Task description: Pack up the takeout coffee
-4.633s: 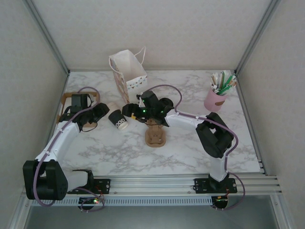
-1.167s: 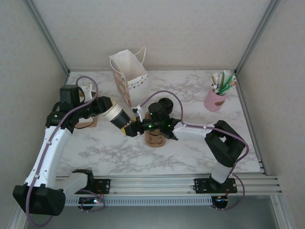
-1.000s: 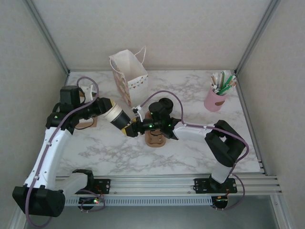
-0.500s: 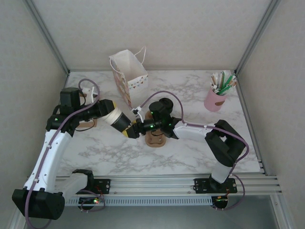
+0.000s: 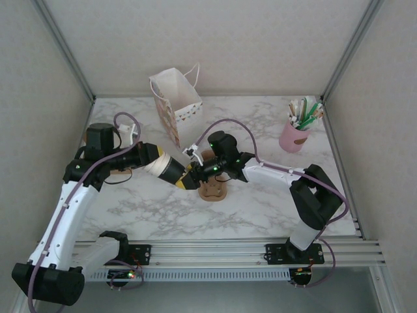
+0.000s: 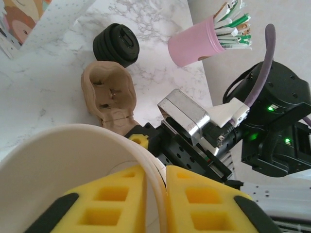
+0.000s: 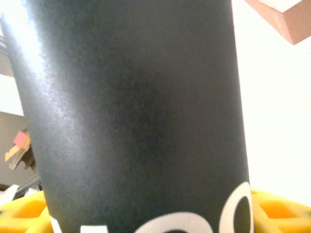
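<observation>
A nested pair of lidless paper cups hangs above the table between both arms. Its cream part (image 5: 157,163) is toward my left gripper (image 5: 148,160). The dark part (image 5: 175,173) points into my right gripper (image 5: 191,180). In the left wrist view, my left gripper (image 6: 155,177) is shut on the cream cup rim (image 6: 121,141), one yellow finger inside and one outside. In the right wrist view the dark cup wall (image 7: 136,111) sits between the yellow pads of my right gripper (image 7: 146,216), which is shut on it. The lidded takeout coffee is out of view.
The brown cardboard carrier (image 5: 212,190) (image 6: 108,94) lies just below the cups. A stack of black lids (image 6: 116,44) sits beyond it. A white paper bag (image 5: 174,101) stands at the back, and a pink cup of pens (image 5: 294,134) at the back right. Brown cardboard (image 5: 120,168) lies at the left.
My left gripper and the cups have shifted slightly to the right, my right gripper toward the front. My left jaws opened briefly, then closed tight on the rim. The right grip has closed further.
</observation>
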